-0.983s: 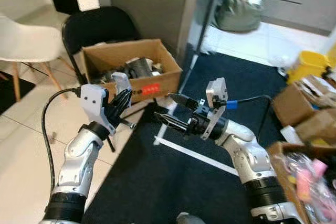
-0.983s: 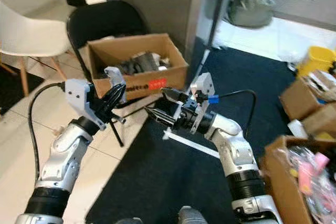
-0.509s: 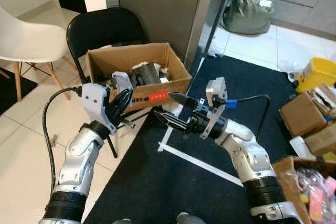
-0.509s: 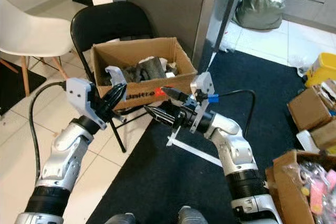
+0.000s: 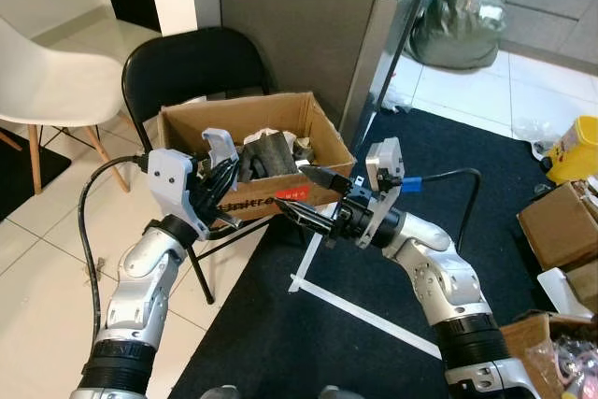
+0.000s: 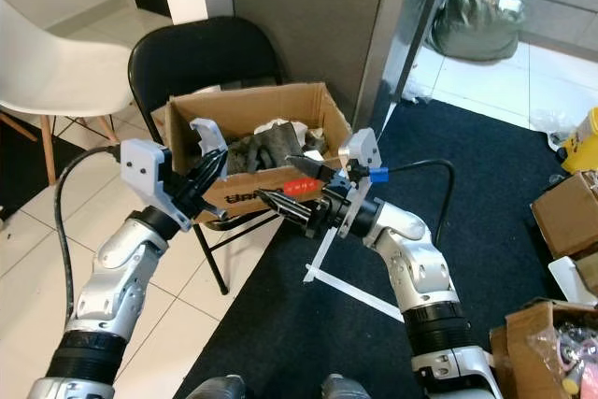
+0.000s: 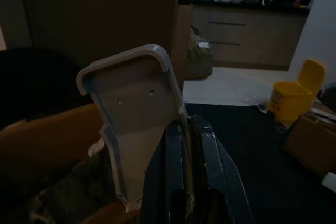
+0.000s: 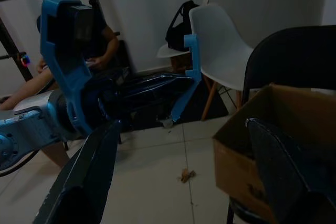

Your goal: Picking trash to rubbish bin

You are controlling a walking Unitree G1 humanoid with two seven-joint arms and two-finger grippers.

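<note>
An open cardboard box (image 5: 245, 151) rests on the seat of a black folding chair (image 5: 192, 67). The box holds dark crumpled trash (image 5: 266, 149) and some pale scraps toward its far right corner; its front wall carries printed lettering and a red label (image 6: 299, 187). No separate rubbish bin can be identified with certainty; this box is the only container seen holding trash.

The left hand (image 5: 221, 195) is raised at the box's front left corner, its fingers (image 7: 186, 156) closed together, pressed side by side with a pale grey plastic piece held between them. A black cable (image 5: 89, 231) loops from its wrist housing.

The right hand (image 5: 301, 195) is raised in front of the box's front wall, near the front right corner, fingers spread well apart, one above the other, with nothing between them. Whether the tips touch the cardboard cannot be determined.

The chair stands on pale floor tiles (image 5: 47, 259) at the left edge of a dark carpet (image 5: 374, 352) marked with white tape lines (image 5: 360, 310). A white chair (image 5: 47, 77) stands to the left. Beyond: a green-grey sack (image 5: 458, 16), a yellow bucket (image 5: 579, 142) and further cardboard boxes (image 5: 556, 226) at the carpet's right edge. A seated person (image 8: 58, 51) shows in the right wrist view.
</note>
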